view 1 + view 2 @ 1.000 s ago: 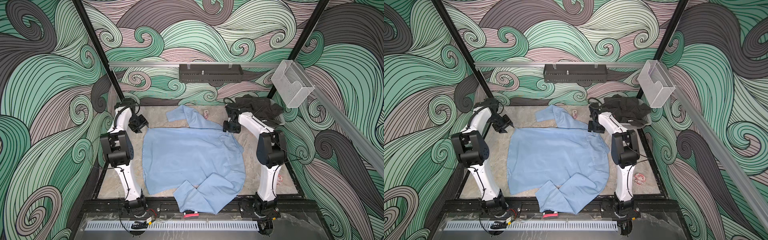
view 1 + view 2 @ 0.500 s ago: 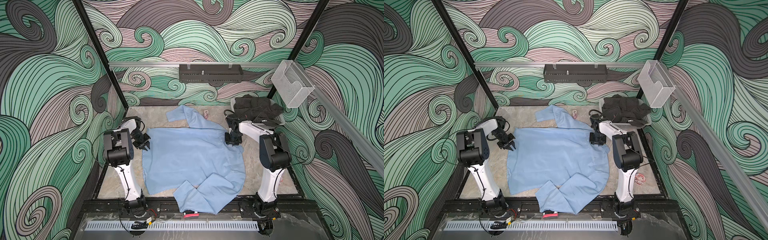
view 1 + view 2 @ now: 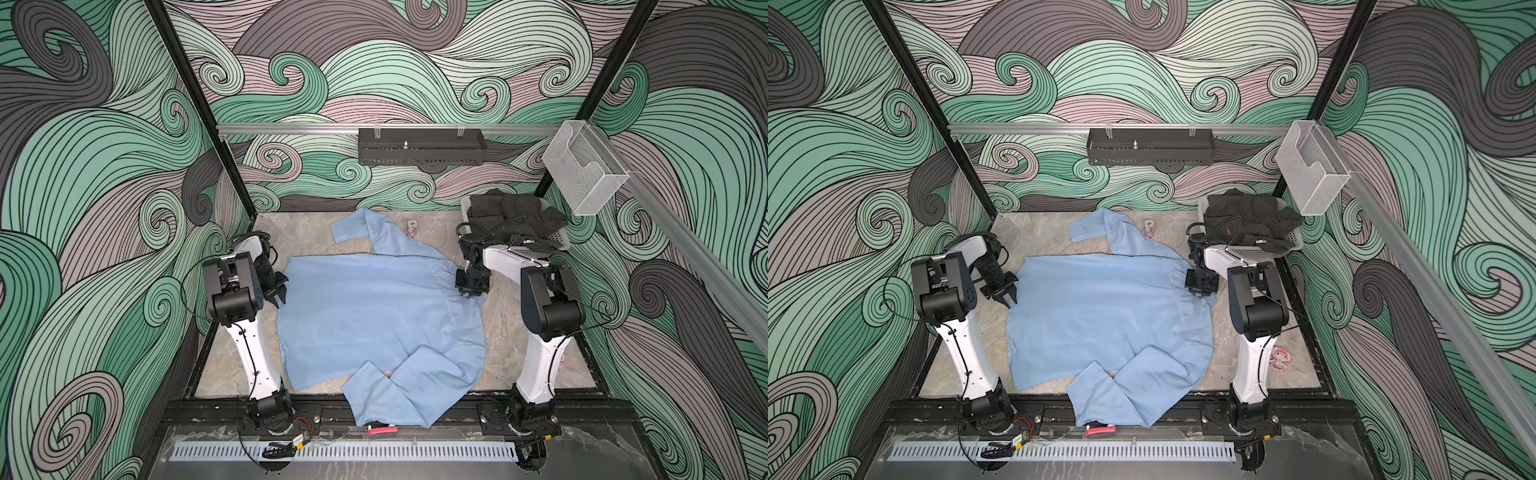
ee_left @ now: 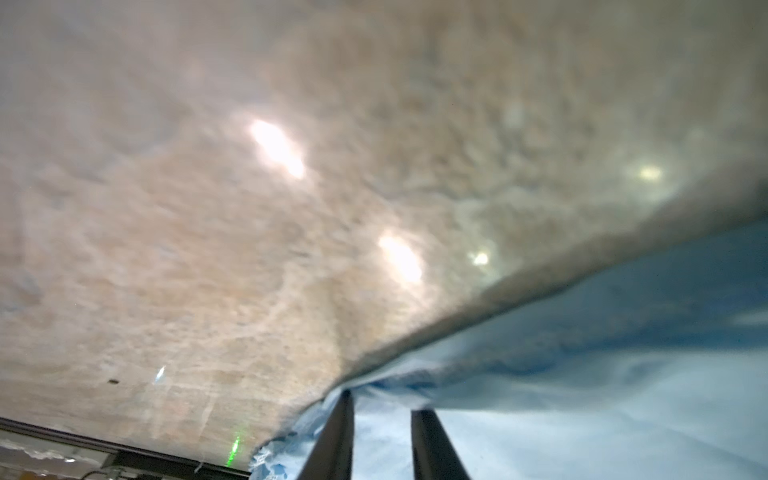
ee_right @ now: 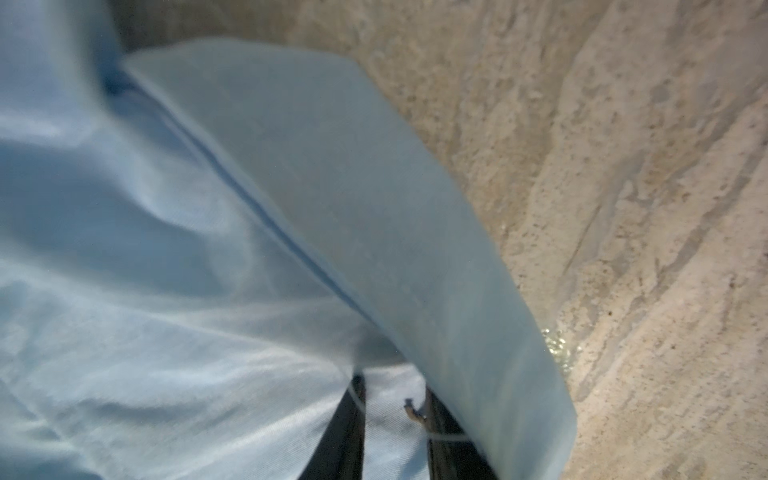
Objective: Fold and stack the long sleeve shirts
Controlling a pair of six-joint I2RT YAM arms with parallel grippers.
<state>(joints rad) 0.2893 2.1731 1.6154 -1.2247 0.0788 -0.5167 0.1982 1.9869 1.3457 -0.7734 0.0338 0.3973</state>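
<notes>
Left fingers [image 4: 332, 440], right fingers [image 5: 345, 432] now at shirt [image 3: 374, 316]

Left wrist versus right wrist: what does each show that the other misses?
Left wrist only: the shirt's side edge lying along the table, the left gripper with its fingers apart at that edge, and a black frame rail. Right wrist only: a raised flap of cloth draped past the right gripper; whether it grips is unclear. Both: blue shirt and bare table.

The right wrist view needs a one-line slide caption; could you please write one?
Right gripper at a raised fold of the light-blue shirt, above the mottled table.
</notes>
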